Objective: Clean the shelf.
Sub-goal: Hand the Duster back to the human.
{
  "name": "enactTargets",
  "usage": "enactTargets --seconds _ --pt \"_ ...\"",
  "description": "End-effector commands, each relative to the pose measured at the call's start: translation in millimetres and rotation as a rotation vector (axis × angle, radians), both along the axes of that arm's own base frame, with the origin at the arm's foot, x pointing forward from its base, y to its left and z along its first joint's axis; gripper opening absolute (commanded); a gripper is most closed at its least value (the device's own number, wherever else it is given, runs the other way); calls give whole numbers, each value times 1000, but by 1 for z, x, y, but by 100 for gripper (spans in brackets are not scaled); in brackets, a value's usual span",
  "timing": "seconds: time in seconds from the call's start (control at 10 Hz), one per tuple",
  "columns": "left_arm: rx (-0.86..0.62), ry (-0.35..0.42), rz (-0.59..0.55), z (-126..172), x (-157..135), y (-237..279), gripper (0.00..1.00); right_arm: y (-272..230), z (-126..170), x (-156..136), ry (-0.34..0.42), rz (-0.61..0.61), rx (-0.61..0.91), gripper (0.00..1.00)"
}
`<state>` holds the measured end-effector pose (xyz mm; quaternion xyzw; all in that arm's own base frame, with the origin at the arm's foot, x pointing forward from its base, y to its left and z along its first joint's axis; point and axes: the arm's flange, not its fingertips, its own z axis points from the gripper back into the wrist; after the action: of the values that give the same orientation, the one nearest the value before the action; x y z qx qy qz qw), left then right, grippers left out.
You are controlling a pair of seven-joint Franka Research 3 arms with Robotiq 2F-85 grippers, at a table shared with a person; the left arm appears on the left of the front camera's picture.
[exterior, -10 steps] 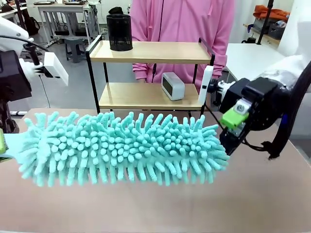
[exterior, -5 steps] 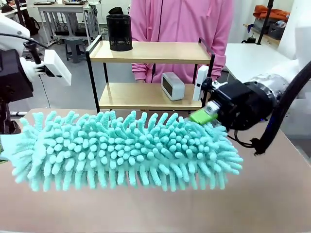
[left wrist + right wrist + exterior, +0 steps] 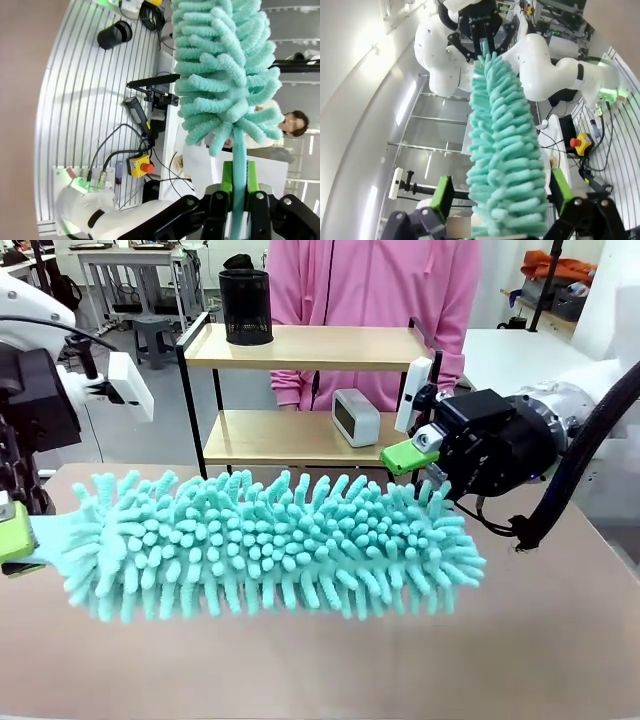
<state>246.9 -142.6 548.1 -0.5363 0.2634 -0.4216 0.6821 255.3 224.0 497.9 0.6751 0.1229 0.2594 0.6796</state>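
A long teal fluffy duster (image 3: 275, 545) hangs level above the brown table, across the front view. My left gripper (image 3: 15, 535) is shut on its thin teal handle (image 3: 239, 165), which sits between the green pads (image 3: 227, 177). My right gripper (image 3: 420, 475) is at the duster's right end and stands open. The duster's fluffy tip (image 3: 502, 165) lies between its wide-spread green fingers (image 3: 441, 192). Behind the duster stands the shelf (image 3: 310, 348), with two wooden boards in a black frame.
A black mesh cup (image 3: 245, 305) stands on the shelf's top board. A small white clock-like box (image 3: 355, 417) sits on the lower board. A person in a pink top (image 3: 375, 285) stands right behind the shelf. The brown table (image 3: 540, 640) lies under the duster.
My right gripper swung left from beside the duster's right end until its fingers straddled the tip. The duster shifted slightly right and up in my left gripper.
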Motion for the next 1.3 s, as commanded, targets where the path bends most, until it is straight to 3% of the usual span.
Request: enactTargets --seconds 0.0,0.6,0.7,0.8,0.9,1.0,1.2 --pt "-39 4 21 3 2 -5 13 -4 -2 -27 -7 23 -21 100" --pt "-48 38 15 2 6 -4 13 -4 -7 -25 -6 41 -30 100" --pt "-49 39 18 2 6 -5 13 -5 -7 -25 -11 47 -30 83" --pt "-51 37 20 2 7 -4 13 -5 -6 -25 -17 56 -31 41" --pt "-54 31 30 2 7 -4 13 -6 -6 -26 -19 66 -34 24" --pt "-58 31 40 3 8 -3 13 -6 -6 -27 -16 77 -39 0" --pt "-55 28 65 3 12 -3 13 -6 -5 -27 -5 87 -38 0"
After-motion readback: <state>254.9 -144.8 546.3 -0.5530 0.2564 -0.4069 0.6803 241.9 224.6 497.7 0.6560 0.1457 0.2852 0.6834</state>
